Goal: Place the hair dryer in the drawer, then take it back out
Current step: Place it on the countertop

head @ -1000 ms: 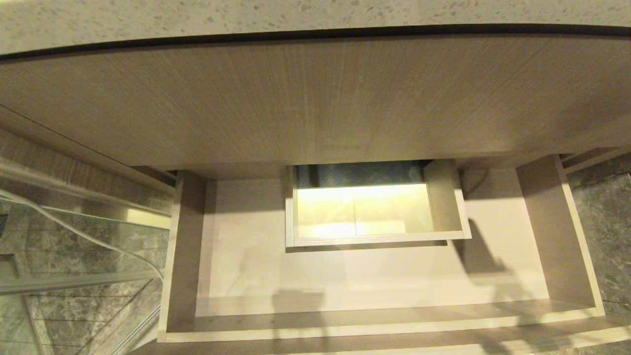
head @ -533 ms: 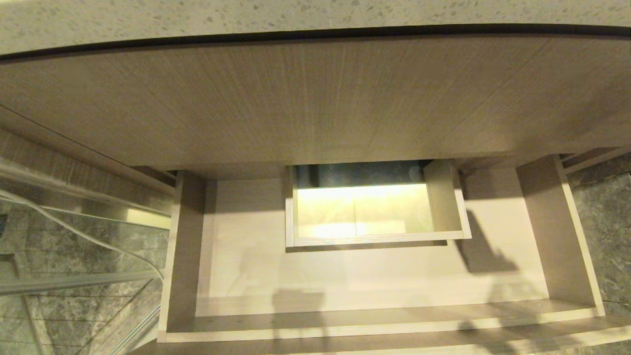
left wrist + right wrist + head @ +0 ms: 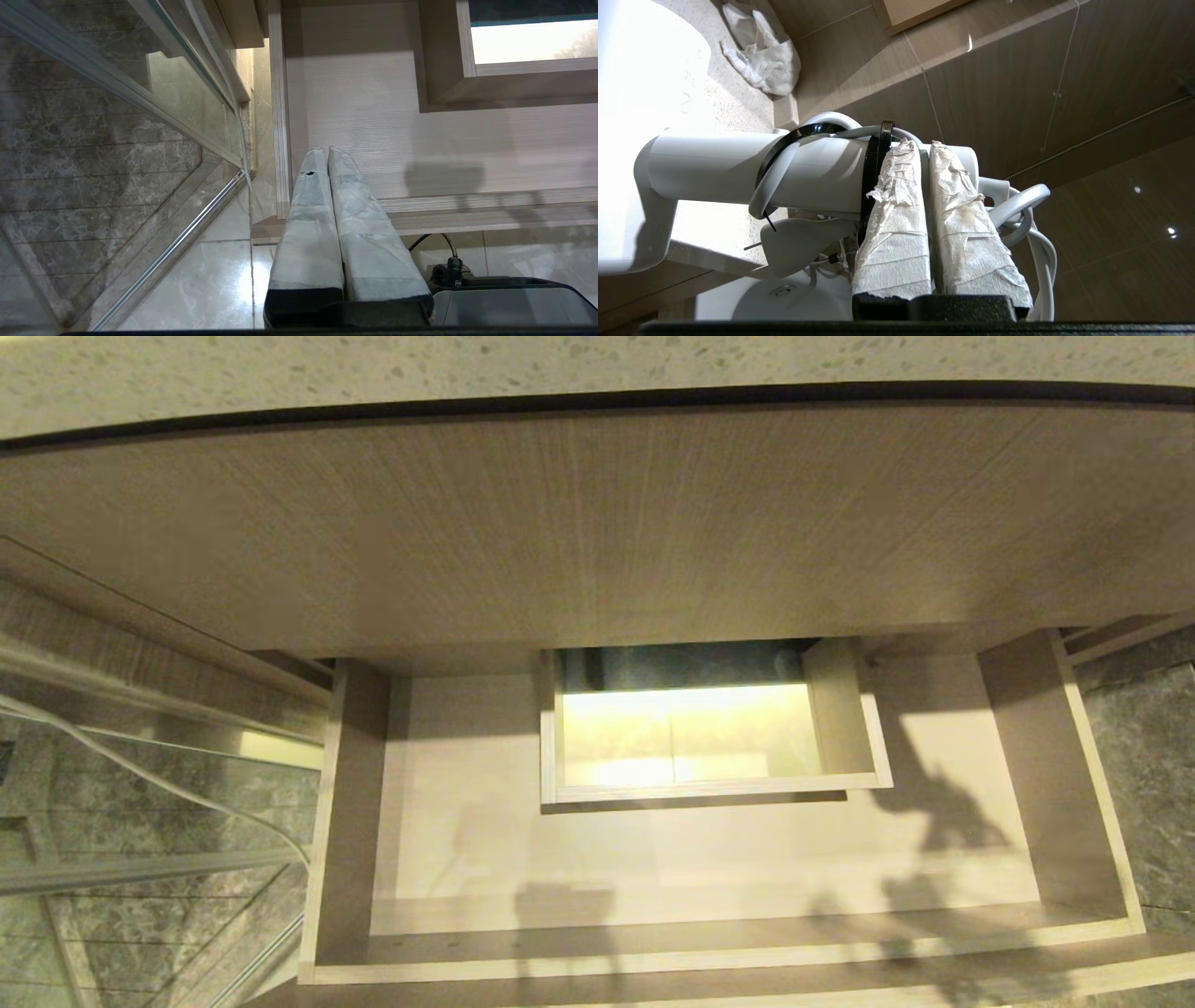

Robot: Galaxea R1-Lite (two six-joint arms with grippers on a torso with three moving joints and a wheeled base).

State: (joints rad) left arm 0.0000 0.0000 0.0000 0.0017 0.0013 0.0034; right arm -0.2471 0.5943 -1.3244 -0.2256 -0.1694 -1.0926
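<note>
Right wrist view: right gripper (image 3: pixel 923 145) with its padded fingers (image 3: pixel 896 219) in front of a white robot arm link, near the black ties that bind its looped cable (image 3: pixel 1029 205); the fingertips sit almost together, with no dryer between them. The arm link is up in the air, countertop (image 3: pixel 733 116) and a crumpled cloth (image 3: pixel 759 49) behind it, tiled wall beyond. Dryer judged light, rigid and smooth, likely slippery on a rounded shell; the barrel close to the handle junction is likely the best hold, and the loose cord could snag on a drawer edge. Left wrist view: left gripper (image 3: pixel 326 150) with fingers pressed together, holding nothing, hovering over the near left corner of the drawer (image 3: pixel 355 140). Head view shows what neither wrist does: the whole drawer (image 3: pixel 1064 775) pulled open with nothing lying in it, boxed cutout (image 3: pixel 840 709) in its middle, only arm shadows at right. Neither gripper nor dryer appears there.
</note>
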